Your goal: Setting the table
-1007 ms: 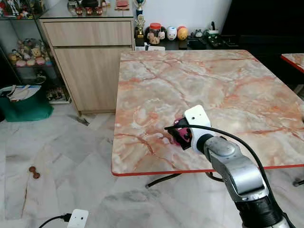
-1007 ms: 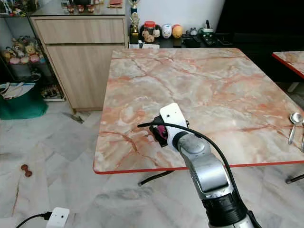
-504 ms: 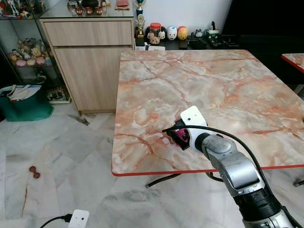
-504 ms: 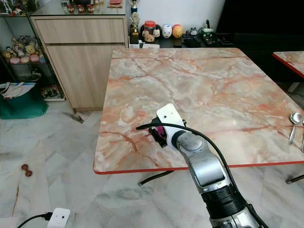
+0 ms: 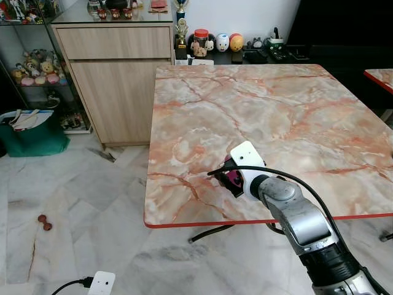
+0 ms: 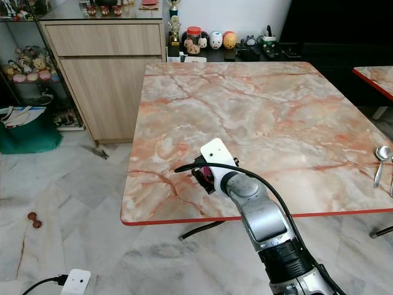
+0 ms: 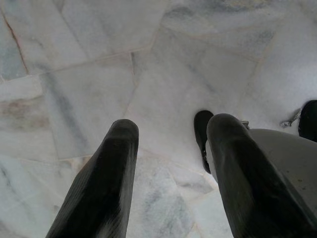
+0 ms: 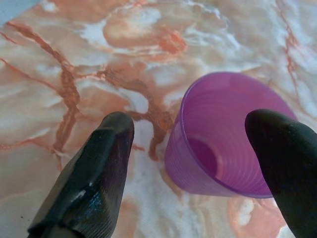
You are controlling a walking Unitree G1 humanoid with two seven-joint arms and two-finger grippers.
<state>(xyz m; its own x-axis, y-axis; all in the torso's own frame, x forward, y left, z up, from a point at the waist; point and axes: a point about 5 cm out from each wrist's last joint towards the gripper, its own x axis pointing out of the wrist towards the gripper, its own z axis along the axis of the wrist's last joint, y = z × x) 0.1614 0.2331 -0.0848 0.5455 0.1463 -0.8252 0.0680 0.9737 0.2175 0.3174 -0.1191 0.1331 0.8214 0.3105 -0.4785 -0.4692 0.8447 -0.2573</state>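
The right hand (image 8: 193, 163) reaches over the near left part of the marble-patterned table (image 5: 276, 117), its silver arm coming in from the lower right of the head views. In the right wrist view its two black fingers (image 8: 89, 173) are spread wide apart, with a purple plastic cup (image 8: 223, 139) between them. The cup stands upright on the table, its open mouth up, closer to one finger than the other. That finger overlaps the cup's rim in the picture, but actual contact cannot be made out; the other finger is clearly apart from the cup, with bare table showing in the gap. The hand is therefore open and grips nothing.

From the head views the cup (image 5: 234, 177) is mostly hidden behind the white wrist camera housing (image 5: 247, 156), showing as a patch of pink-purple near the table's front edge.

The left hand (image 7: 168, 163) hangs over the pale marble floor (image 7: 99, 74), its fingers parted with nothing between them.

Two spoons (image 6: 381, 161) lie at the table's right edge in the right eye view. Beyond the table stands a wooden cabinet (image 5: 116, 74).
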